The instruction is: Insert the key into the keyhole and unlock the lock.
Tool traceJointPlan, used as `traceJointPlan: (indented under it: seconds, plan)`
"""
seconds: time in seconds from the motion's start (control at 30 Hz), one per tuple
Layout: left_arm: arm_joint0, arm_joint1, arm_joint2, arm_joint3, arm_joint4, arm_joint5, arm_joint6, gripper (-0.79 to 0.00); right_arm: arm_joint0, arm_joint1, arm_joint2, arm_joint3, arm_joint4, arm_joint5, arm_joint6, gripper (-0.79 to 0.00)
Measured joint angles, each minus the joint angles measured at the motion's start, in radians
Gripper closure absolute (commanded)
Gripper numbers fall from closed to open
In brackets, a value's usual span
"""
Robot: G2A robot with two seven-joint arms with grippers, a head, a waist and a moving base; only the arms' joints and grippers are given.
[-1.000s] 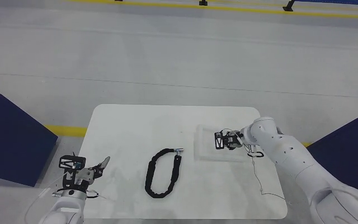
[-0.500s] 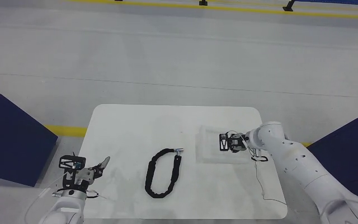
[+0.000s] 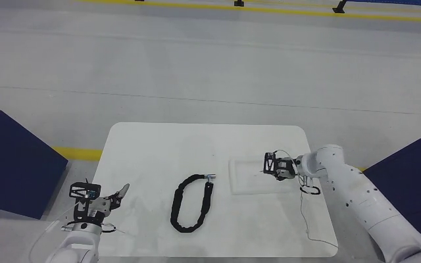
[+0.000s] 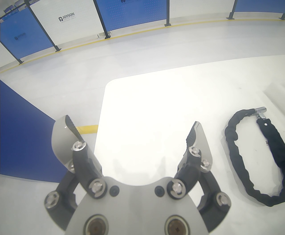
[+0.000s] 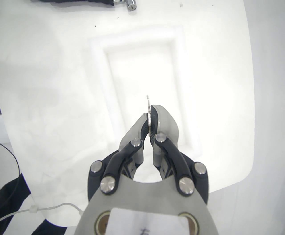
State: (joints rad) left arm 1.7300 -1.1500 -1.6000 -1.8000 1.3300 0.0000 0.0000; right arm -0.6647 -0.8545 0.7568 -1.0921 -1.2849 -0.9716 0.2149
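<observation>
Backed off rightward across foam tray (image 3: pixel 233 191), right gripper (image 5: pixel 149 111) clamped on key (image 5: pixel 148 103). Now farther from chain lock (image 3: pixel 176 204) mid-table; must return toward keyhole (image 5: pixel 131 8). Left gripper (image 4: pixel 133 126) spread apart, idle near left table edge.

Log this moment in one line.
right gripper: shut on thin silver key over white foam tray | left gripper: open | black chain lock: untouched

Your top camera looks down on the whole table (image 3: pixel 164 141); both close-in wrist cameras share the chain lock (image 4: pixel 270 133).
</observation>
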Motion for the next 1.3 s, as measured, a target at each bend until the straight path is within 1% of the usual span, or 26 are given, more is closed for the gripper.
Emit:
traceJointPlan:
  seconds: [0.13, 0.23, 0.33, 0.47, 0.57, 0.67, 0.77, 0.93, 1.07, 1.2, 1.3]
  plan:
    - [0.000, 0.000, 0.000, 0.000, 0.000, 0.000, 0.000, -0.785, -0.051, 0.014, 0.064, -0.001, 0.192, 0.030, 0.066, 0.000]
    - [0.000, 0.000, 0.000, 0.000, 0.000, 0.000, 0.000, -0.785, -0.101, 0.028, 0.118, -0.016, 0.384, 0.074, 0.139, 0.000]
    - [0.000, 0.000, 0.000, 0.000, 0.000, 0.000, 0.000, -0.785, -0.163, 0.045, 0.175, -0.043, 0.608, 0.129, 0.230, 0.000]
    - [0.000, 0.000, 0.000, 0.000, 0.000, 0.000, 0.000, -0.785, -0.262, 0.080, 0.260, -0.102, 0.957, 0.202, 0.399, 0.000]
    - [0.000, 0.000, 0.000, 0.000, 0.000, 0.000, 0.000, -0.785, -0.336, 0.107, 0.326, -0.153, 1.191, 0.256, 0.529, 0.000]
    - [0.000, 0.000, 0.000, 0.000, 0.000, 0.000, 0.000, -0.785, -0.407, 0.132, 0.394, -0.200, 1.389, 0.293, 0.639, 0.000]
    - [0.000, 0.000, 0.000, 0.000, 0.000, 0.000, 0.000, -0.785, -0.477, 0.152, 0.460, -0.237, 1.548, 0.328, 0.712, 0.000]
    - [0.000, 0.000, 0.000, 0.000, 0.000, 0.000, 0.000, -0.785, -0.580, 0.173, 0.550, -0.287, 1.717, 0.360, 0.777, 0.000]
    - [0.000, 0.000, 0.000, 0.000, 0.000, 0.000, 0.000, -0.785, -0.657, 0.185, 0.614, -0.328, 1.831, 0.356, 0.840, 0.000]
    - [0.000, 0.000, 0.000, 0.000, 0.000, 0.000, 0.000, -0.785, -0.709, 0.191, 0.659, -0.352, 1.903, 0.368, 0.888, 0.000]
    - [0.000, 0.000, 0.000, 0.000, 0.000, 0.000, 0.000, -0.785, -0.715, 0.192, 0.666, -0.354, 1.910, 0.371, 0.892, 0.000]
